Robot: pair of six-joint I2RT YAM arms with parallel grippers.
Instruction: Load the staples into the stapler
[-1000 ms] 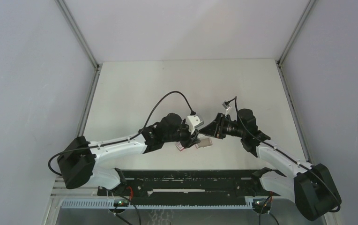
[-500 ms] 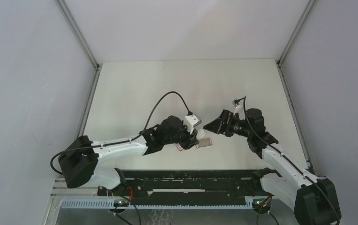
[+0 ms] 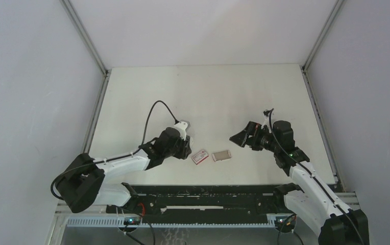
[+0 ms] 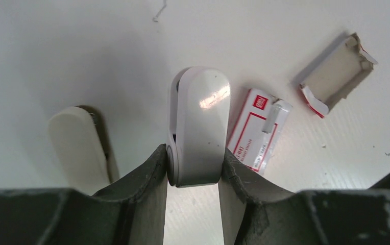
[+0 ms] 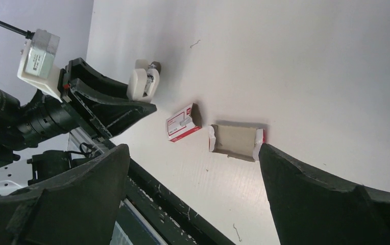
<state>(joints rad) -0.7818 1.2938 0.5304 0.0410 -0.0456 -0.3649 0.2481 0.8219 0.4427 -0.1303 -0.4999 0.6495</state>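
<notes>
- Pinching the white stapler between its fingers, the left gripper sits low over the table.
- Right gripper hangs spread wide near the staple tray.
- Red-and-white box lies beside the stapler, its print too small to read.

The left arm lies low, running from its base at 7 o'clock toward 2 o'clock, with a cable looping over its wrist. The left gripper sits just left of centre, its fingers closed on the stapler, which points to 12 o'clock in the wrist view. The right arm climbs from its base at 5 o'clock toward 11 o'clock, and its wrist turns to aim at 9 o'clock. The right gripper is raised off the table, its jaws spread wide and holding nothing. It faces the left gripper and is well apart from it.
</notes>
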